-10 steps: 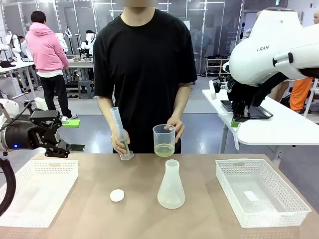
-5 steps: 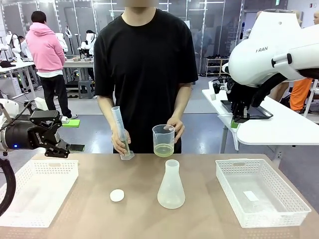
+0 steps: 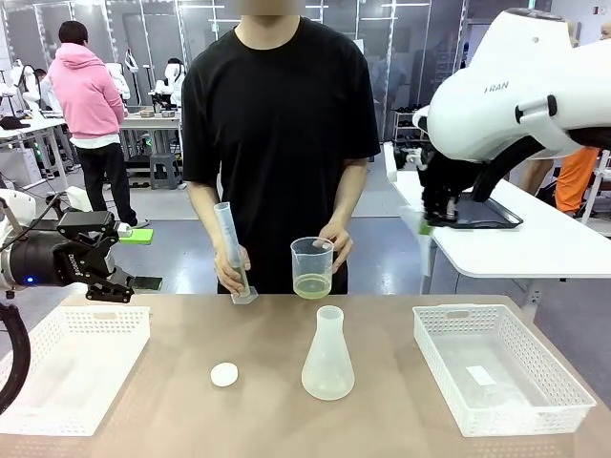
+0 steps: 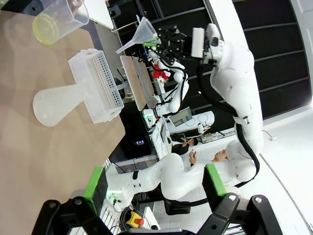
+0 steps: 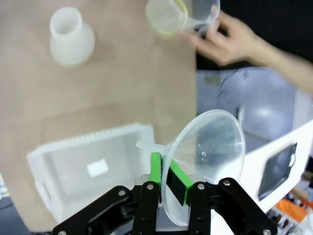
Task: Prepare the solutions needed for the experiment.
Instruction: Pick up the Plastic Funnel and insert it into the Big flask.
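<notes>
- The right arm bears the letters "FRAN"; the print on the left jaws' black body is too small to read.
- One white label lies in the right basket, with no legible print.
- The solutions are one shallow yellow-green layer in the one beaker and greenish liquid low in the graduated cylinder, in the person's hands at the counter's far edge.
- One graduated cylinder, one flask, one white disc and two baskets, counting the left basket.
- The left jaws stand wide and empty; the right jaws are clamped on one funnel.

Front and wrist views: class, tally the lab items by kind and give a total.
Conical flask: 1
Beaker: 1
Measuring cylinder: 1
Funnel: 1
White basket: 2
White disc: 1
Total: 7
</notes>
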Motion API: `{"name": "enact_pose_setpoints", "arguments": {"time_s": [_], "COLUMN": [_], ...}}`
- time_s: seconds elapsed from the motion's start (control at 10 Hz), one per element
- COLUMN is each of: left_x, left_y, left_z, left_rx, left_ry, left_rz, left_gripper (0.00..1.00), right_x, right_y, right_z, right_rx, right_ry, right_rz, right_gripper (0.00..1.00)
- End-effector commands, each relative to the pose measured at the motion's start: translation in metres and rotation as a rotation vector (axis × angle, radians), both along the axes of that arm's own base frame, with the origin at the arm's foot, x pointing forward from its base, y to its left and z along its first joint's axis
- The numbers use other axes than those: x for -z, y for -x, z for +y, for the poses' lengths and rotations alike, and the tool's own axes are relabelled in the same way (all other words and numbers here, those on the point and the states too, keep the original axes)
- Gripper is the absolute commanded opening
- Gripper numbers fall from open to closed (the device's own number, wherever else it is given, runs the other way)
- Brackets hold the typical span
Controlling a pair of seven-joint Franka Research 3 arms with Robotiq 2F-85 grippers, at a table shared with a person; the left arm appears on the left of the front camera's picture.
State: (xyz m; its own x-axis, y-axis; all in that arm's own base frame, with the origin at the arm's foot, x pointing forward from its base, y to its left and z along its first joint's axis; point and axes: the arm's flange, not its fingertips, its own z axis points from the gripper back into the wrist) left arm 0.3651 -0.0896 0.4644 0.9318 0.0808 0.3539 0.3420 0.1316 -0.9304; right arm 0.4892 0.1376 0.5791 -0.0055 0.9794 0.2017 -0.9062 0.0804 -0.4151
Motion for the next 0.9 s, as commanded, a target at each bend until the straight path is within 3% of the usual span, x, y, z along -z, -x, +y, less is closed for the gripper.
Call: {"name": "enact_pose_setpoints", "arguments": {"time_s": [0.0, 0.4, 0.8], "left_x": [-0.002, -0.002, -0.002], "left_y": [0.001, 0.001, 0.001], "left_z": [0.000, 0.000, 0.000], "left_rx": [0.009, 0.009, 0.009], "left_ry": [0.008, 0.008, 0.008], "left_rz": [0.004, 0.004, 0.004], "left_gripper": [1.00, 1.00, 1.00], "right_x": [-0.007, -0.026, -0.009], "right_y": [0.029, 0.083, 0.108], "right_z": [0.005, 0.028, 0.045], "right_rx": [-0.123, -0.335, -0.427], "right_ry": [-0.161, -0.212, -0.244], "right_rz": [-0.079, -0.117, -0.161], "right_gripper": [0.07, 0.07, 0.07]}}
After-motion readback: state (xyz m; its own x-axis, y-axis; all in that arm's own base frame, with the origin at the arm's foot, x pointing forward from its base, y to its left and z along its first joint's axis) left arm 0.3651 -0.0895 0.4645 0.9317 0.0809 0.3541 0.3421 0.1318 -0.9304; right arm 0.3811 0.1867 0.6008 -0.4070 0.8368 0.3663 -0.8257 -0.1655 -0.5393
